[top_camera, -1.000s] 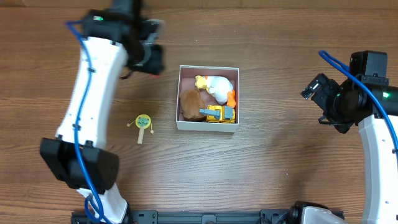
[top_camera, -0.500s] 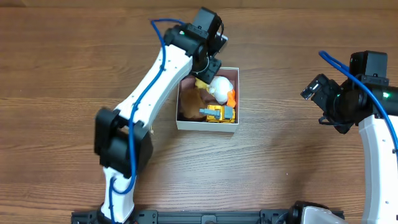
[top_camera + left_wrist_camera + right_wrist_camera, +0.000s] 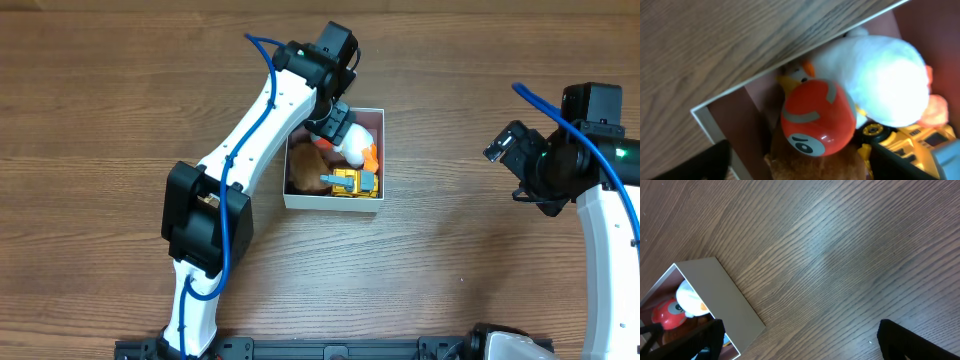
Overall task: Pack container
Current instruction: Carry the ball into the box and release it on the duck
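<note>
The container [image 3: 331, 203] is a square white-walled box mid-table, with a mauve inside. It holds a white plush duck [image 3: 356, 138], a brown plush [image 3: 304, 163] and a yellow toy truck [image 3: 353, 182]. My left gripper [image 3: 331, 124] hangs over the box's far left part and is open. In the left wrist view a red ball [image 3: 818, 118] with a grey stripe lies on the brown plush [image 3: 812, 169] beside the duck [image 3: 882, 80], free of my widely spread jaws [image 3: 805, 167]. My right gripper [image 3: 506, 168] is open and empty, far right of the box.
The left arm's links [image 3: 205, 225] stretch from the near edge across the table left of the box. The right wrist view shows the box's outer wall [image 3: 715, 290] at lower left and bare wood elsewhere.
My left arm has swung from just left of the box to over the container, then settled slightly lower into its far left corner. The right arm has not moved.
</note>
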`<state>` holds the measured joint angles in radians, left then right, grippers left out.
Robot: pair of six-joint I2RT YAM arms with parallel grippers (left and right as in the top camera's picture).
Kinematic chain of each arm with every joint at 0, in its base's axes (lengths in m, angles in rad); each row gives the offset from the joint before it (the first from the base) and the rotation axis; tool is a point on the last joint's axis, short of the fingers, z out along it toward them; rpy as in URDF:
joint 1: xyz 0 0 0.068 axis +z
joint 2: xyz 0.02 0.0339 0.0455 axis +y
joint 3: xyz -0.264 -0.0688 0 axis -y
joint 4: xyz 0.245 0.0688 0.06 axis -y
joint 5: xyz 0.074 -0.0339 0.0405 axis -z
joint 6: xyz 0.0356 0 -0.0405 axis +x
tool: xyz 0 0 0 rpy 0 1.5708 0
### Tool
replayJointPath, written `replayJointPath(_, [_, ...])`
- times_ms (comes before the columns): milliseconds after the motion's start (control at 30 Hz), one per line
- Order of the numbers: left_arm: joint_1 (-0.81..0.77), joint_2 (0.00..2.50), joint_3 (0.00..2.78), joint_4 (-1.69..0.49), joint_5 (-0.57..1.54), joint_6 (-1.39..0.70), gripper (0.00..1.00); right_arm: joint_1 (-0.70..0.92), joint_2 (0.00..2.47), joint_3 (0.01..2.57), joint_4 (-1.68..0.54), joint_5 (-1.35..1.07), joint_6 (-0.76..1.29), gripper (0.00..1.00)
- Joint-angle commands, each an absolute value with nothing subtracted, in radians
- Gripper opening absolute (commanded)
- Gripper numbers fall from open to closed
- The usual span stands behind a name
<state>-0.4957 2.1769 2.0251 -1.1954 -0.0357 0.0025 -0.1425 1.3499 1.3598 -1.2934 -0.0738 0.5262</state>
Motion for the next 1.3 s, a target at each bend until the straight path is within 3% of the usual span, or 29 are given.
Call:
replayJointPath(0, [-0.497, 2.141, 2.091, -1.211, 0.048, -0.007, 0.40, -0.146, 1.349, 1.374, -1.290, -0.069, 0.524, 1.00])
replayJointPath(33, [-0.499, 2.141, 2.091, -1.212, 0.070, -0.007, 0.19, -0.146, 1.349, 1.374, -1.290, -0.069, 0.524, 1.00])
replayJointPath(100, [-0.505, 2.145, 2.085, -1.211, 0.096, -0.007, 0.04, -0.146, 1.349, 1.374, -1.290, -0.069, 0.524, 1.00])
replayJointPath(600, [-0.511, 2.280, 2.019, -1.213, 0.018, -0.050, 0.04, -0.146, 1.349, 1.374, -1.306, -0.069, 0.524, 1.00])
replayJointPath(633, [-0.511, 2.280, 2.019, -1.213, 0.019, -0.050, 0.05, -0.146, 1.349, 1.374, -1.308, -0.069, 0.524, 1.00])
replayJointPath(767, [-0.509, 2.259, 2.076, -1.276, 0.018, -0.049, 0.35, -0.146, 1.349, 1.374, -1.316, -0.069, 0.524, 1.00])
replayJointPath(900, [-0.506, 2.210, 2.225, -1.409, -0.012, -0.049, 0.39, -0.146, 1.349, 1.374, -1.315, -0.069, 0.524, 1.00])
replayJointPath(1100, [-0.485, 2.093, 2.394, -1.615, -0.082, -0.070, 0.57, -0.146, 1.349, 1.374, -1.316, -0.069, 0.524, 1.00])
replayJointPath(1267, [-0.418, 2.004, 2.368, -1.690, -0.110, -0.137, 0.60, -0.146, 1.349, 1.374, -1.319, -0.070, 0.524, 1.00])
